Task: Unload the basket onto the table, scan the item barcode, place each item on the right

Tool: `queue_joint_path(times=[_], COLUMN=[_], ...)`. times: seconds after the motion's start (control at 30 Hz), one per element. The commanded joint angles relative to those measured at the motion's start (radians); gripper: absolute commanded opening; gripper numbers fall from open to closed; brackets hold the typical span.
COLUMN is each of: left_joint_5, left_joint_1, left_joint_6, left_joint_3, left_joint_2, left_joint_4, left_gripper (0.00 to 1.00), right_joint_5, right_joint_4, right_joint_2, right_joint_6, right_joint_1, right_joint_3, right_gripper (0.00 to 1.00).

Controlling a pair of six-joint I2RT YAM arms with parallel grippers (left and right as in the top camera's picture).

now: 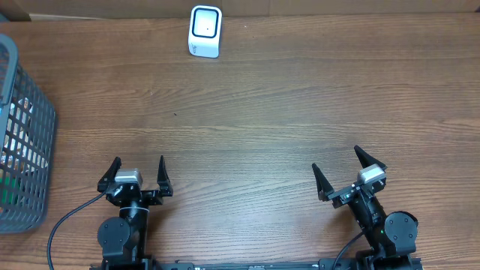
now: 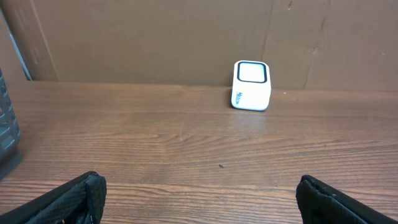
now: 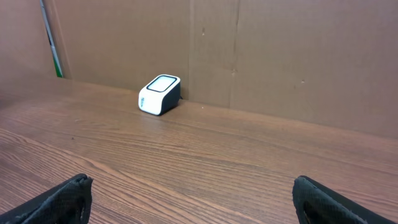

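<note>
1. Counted: one white barcode scanner (image 1: 205, 31), one grey mesh basket (image 1: 41, 127), two grippers and one wooden table (image 1: 262, 112).
2. The scanner stands at the table's far edge, just in front of the brown cardboard wall (image 2: 155, 37), its dark window facing up.
3. The left gripper (image 1: 139, 160) sits at the near edge, well apart from the scanner and a little left of it. Its fingers are spread wide with nothing between them.
4. The right gripper (image 1: 336, 157) sits at the near edge too, well apart from the scanner and off to its right. Its fingers are also spread wide and hold nothing.
5. The basket lies far left of the scanner, cut off by the picture's edge. Its contents (image 1: 16, 154) show pale and green through the mesh, and no barcode can be made out.
6. Between the scanner and both grippers lies bare wood.
</note>
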Motion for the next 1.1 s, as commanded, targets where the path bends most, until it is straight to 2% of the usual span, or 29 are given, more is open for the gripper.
queue_joint_path(times=[0.0,0.73,1.07], left_joint_5=[-0.013,-0.010,-0.002], left_joint_1=[-0.006,-0.006,-0.006], left_joint_6=[0.023,-0.008,-0.019], left_joint_3=[-0.005,-0.002,0.070], left_joint_2=[-0.011,-0.011,-0.011], left_joint_4=[-0.001,0.000,-0.018], left_gripper=[1.00,1.00,1.00], right_joint_5=[0.013,0.013,0.013], right_joint_4=[0.006,0.006,0.006], right_joint_2=[-0.010,-0.010,-0.010], right_joint_6=[0.000,0.000,0.000], right_joint_1=[-0.002,-0.002,-0.002], right_joint_3=[-0.011,-0.011,-0.011], right_gripper=[1.00,1.00,1.00])
